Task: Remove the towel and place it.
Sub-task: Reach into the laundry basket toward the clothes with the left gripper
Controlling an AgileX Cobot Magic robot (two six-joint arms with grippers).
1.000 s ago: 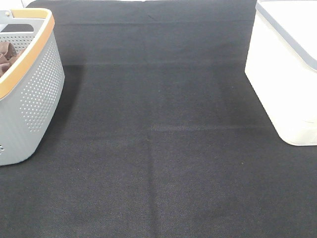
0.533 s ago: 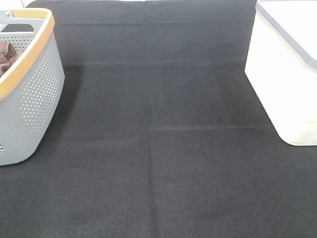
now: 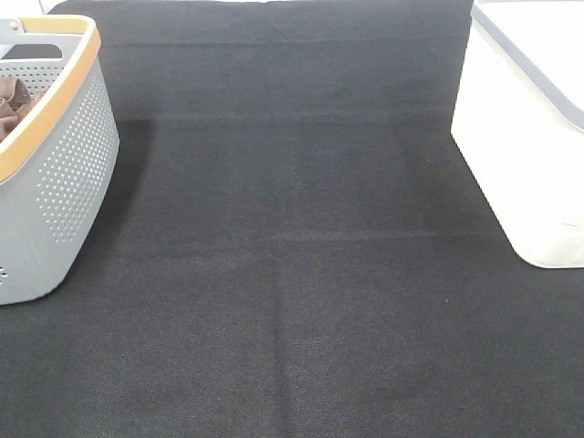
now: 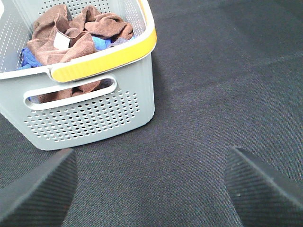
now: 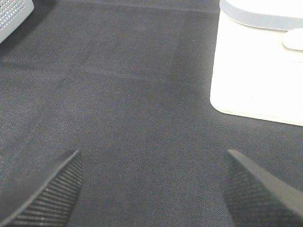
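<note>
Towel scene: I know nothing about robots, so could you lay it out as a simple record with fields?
basket: grey, perforated, yellow-orange rim, left of the high view
towel: rust-brown, crumpled inside the basket, not yet removed
blue cloth: peeking out beside the towel
white box: right of the high view
mat: black, under basket and box
left gripper: open, empty, short of the basket
right gripper: open, empty, over bare mat

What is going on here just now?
Nothing is held yet. The towel lies crumpled in the grey basket, over a blue cloth. The left gripper is open, facing the basket, touching nothing. The right gripper is open above the black mat, near the white bin.
</note>
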